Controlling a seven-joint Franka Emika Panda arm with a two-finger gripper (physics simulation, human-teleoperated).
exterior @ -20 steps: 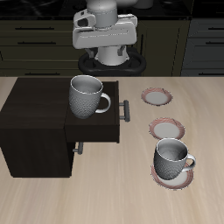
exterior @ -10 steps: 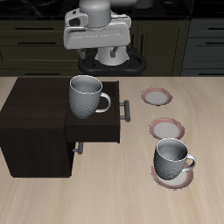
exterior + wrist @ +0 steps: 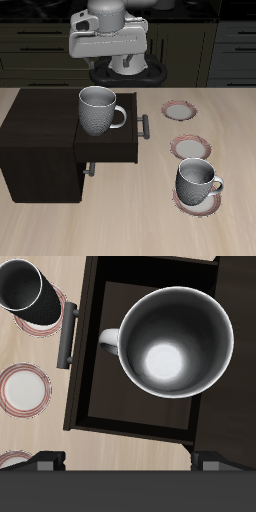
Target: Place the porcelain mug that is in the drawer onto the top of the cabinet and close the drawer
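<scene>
Nearest the worktop's (image 3: pixel 130 225) front edge a second grey mug (image 3: pixel 196 183) sits on its saucer, well apart; leave it. Farther back, the porcelain mug (image 3: pixel 97 109) stands upright in the open drawer (image 3: pixel 108 146) of the cabinet (image 3: pixel 35 130). The gripper (image 3: pixel 108 40) hangs high behind, empty; its fingers are wide open. Best descend straight over the rim, pinching the wall opposite the handle.

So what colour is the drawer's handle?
Grey metal on the drawer handle, clearest in the exterior view.
</scene>
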